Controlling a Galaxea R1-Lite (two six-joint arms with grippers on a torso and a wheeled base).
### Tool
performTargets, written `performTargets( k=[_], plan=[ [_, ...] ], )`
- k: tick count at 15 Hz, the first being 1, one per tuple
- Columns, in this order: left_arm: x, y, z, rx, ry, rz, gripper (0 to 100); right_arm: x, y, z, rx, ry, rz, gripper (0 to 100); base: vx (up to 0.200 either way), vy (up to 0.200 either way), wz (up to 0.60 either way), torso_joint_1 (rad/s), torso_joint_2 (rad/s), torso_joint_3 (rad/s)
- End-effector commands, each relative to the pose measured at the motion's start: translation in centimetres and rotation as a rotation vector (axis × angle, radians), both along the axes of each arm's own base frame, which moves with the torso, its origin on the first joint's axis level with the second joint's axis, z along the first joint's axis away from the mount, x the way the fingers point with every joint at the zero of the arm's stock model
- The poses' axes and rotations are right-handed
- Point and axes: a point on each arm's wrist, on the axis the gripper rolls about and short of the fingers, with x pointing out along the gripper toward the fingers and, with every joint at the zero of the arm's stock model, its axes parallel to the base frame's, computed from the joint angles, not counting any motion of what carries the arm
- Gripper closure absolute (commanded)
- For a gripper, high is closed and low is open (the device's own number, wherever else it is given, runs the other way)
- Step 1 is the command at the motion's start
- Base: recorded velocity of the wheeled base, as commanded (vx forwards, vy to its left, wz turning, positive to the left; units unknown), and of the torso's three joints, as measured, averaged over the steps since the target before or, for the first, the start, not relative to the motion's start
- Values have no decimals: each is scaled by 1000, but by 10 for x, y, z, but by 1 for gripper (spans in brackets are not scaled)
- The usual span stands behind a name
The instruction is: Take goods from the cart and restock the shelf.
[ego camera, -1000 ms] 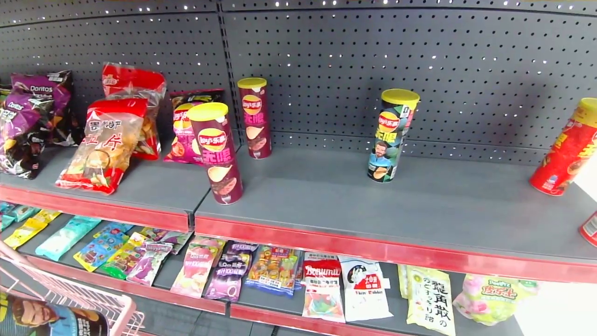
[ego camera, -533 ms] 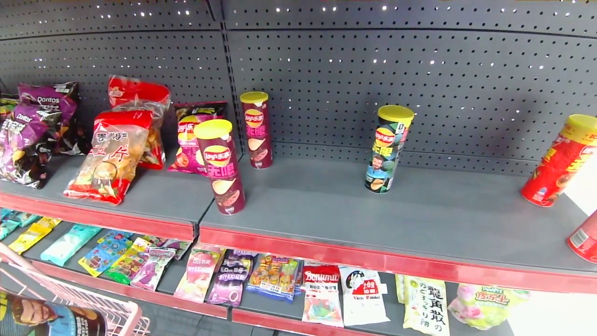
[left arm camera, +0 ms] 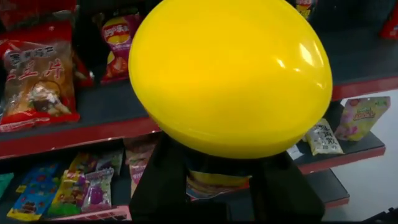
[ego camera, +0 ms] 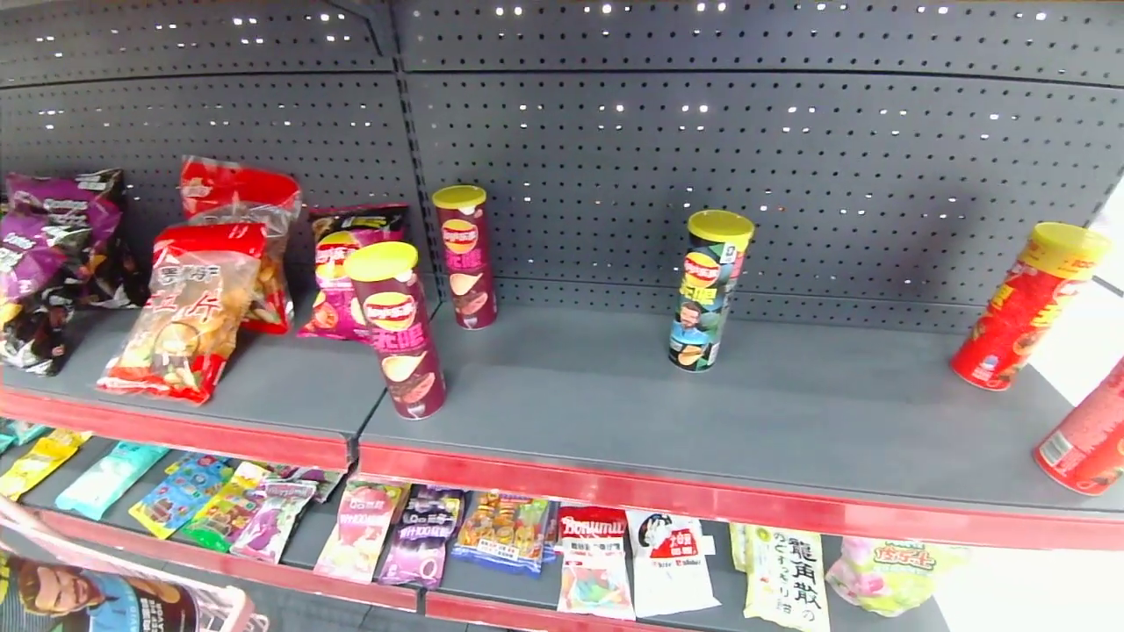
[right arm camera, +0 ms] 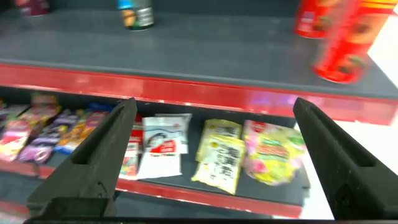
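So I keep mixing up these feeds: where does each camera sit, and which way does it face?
Head view: on the head, facing forward and down at the shelf; pink cart at lower left.
Left wrist view: on the left wrist, looking past the left gripper, clamped on a yellow-lidded can, toward the shelf.
Right wrist view: on the right wrist, looking through the open right gripper at the shelf's edge.
Shared: head and right wrist views both show the red cans.

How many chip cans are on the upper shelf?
5: front maroon can, rear maroon can, patterned can mid-shelf, rear red can and front red can far right. Others may sit off-frame.
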Motion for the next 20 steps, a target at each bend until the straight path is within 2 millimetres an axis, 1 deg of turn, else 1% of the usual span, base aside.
performTargets(
  k=[1, 7, 10, 11, 12, 13, 14, 15, 16, 17, 18, 19, 20],
  plan=[
    [1, 0, 0, 1, 5, 0, 100, 0, 0, 0, 0, 0, 1, 0, 0, 0, 0, 0, 0, 0],
    [1, 0, -10, 4, 23, -6, 100, 0, 0, 0, 0, -2, 1, 0, 0, 0, 0, 0, 0, 0],
    [-10, 0, -42, 45, -9, -33, 100, 2, 0, 1, -27, 33, 18, 0, 0, 0, 0, 0, 0, 0],
    [-10, 0, -44, 39, -3, -45, 100, 2, 0, 1, -26, 30, 21, 0, 0, 0, 0, 0, 0, 0],
    [-7, 0, -43, 26, 14, -54, 100, 1, 1, 10, -25, 5, 67, 0, 0, 0, 0, 0, 0, 0],
    [-3, -1, -39, 10, 44, -70, 100, 3, 2, 61, -21, -20, 133, 0, 0, 0, 0, 0, 0, 0],
    [2, -2, -34, 6, 49, -90, 100, 17, 3, 107, 9, -5, 164, 0, 0, 0, 0, 0, 0, 0],
    [6, -3, -31, 7, 57, -92, 100, 27, 4, 124, 0, 9, 205, 0, 0, 0, 0, 0, 0, 0],
    [16, -4, -23, 7, 63, -90, 100, 49, 9, 139, -85, 53, 366, 0, 0, 0, 0, 0, 0, 0],
    [23, -4, -15, 6, 49, -86, 100, 71, 13, 150, -102, 97, 443, 0, 0, 0, 0, 0, 0, 0],
    [30, -5, -5, 8, 33, -69, 100, 97, 20, 165, -102, 116, 494, 0, 0, 0, 0, 0, 0, 0],
    [39, -5, 5, 11, 52, -26, 100, 131, 34, 175, -103, 146, 560, 0, 0, 0, 0, 0, 0, 0],
    [45, -4, 11, 14, 61, 11, 100, 162, 45, 181, -101, 160, 585, 0, 0, 0, 0, 0, 0, 0]
  ],
)
